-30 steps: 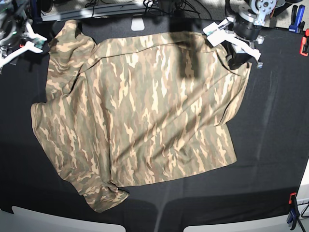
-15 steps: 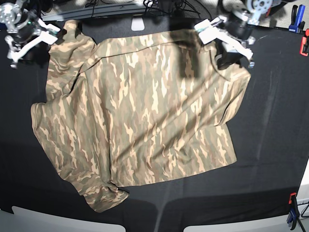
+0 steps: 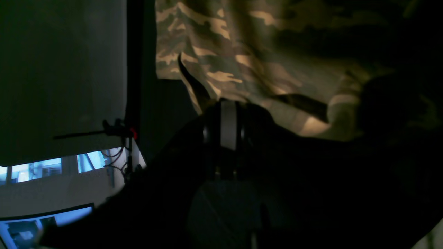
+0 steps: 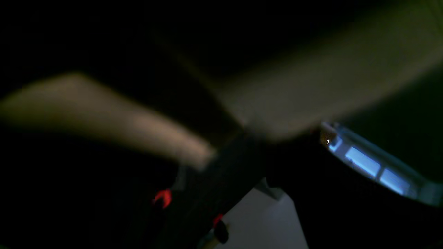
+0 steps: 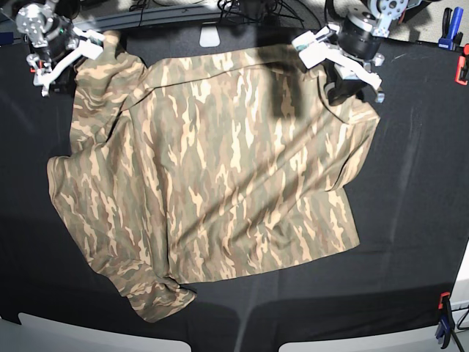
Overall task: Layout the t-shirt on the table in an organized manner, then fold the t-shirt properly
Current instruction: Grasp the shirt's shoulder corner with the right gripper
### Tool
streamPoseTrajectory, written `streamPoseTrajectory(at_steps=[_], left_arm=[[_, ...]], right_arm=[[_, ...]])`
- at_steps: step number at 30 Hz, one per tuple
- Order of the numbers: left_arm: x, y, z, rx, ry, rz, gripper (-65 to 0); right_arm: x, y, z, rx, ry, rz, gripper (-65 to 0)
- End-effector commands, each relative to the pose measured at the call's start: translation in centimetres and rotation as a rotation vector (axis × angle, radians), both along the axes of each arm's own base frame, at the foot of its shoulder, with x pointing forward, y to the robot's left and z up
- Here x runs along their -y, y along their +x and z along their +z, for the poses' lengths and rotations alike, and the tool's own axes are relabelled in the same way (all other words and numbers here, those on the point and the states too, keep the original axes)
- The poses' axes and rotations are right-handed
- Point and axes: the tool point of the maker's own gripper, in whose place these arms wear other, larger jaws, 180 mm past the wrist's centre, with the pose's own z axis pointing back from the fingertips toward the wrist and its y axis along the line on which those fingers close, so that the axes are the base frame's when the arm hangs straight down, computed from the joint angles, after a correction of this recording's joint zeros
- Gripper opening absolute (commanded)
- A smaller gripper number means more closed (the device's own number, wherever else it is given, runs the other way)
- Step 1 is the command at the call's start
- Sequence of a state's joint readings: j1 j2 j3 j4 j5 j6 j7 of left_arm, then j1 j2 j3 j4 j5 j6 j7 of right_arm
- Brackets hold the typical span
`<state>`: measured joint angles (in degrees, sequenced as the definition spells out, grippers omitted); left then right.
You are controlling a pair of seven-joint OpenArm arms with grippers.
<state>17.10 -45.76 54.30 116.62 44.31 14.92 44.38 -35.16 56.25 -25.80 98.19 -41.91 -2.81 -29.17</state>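
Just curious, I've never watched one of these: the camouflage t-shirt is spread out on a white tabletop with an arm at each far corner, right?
Not quite: the table is covered in black cloth, not white, as the base view shows. The rest holds: the camouflage t-shirt lies spread out on it, with an arm at each far corner.

The right wrist view is smeared with blur: only tan streaks of the camouflage fabric t-shirt (image 4: 304, 86) show, and the right gripper cannot be made out. In the left wrist view, the left gripper (image 3: 225, 138) is a dark silhouette, its fingertips lost in shadow against the cloth.
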Motion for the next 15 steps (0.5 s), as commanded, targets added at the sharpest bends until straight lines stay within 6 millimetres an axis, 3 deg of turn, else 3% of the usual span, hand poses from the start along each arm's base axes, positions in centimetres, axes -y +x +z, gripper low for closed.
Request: streamPoseTrajectory(at_steps=[1, 7, 15], left_arm=[[0.0, 0.5, 1.0, 0.041, -0.008, -0.007, -65.0], [0.0, 0.5, 1.0, 0.041, -0.008, -0.006, -65.0], [0.0, 0.5, 1.0, 0.041, -0.008, -0.006, -65.0]], right_arm=[[-1.2, 0.7, 0.3, 0.029, 0.038, 0.027, -33.6], [-3.4, 1.1, -0.4, 0.025, 0.071, 0.062, -34.5], [-2.7, 0.6, -0.4, 0.037, 0.034, 0.015, -55.5]])
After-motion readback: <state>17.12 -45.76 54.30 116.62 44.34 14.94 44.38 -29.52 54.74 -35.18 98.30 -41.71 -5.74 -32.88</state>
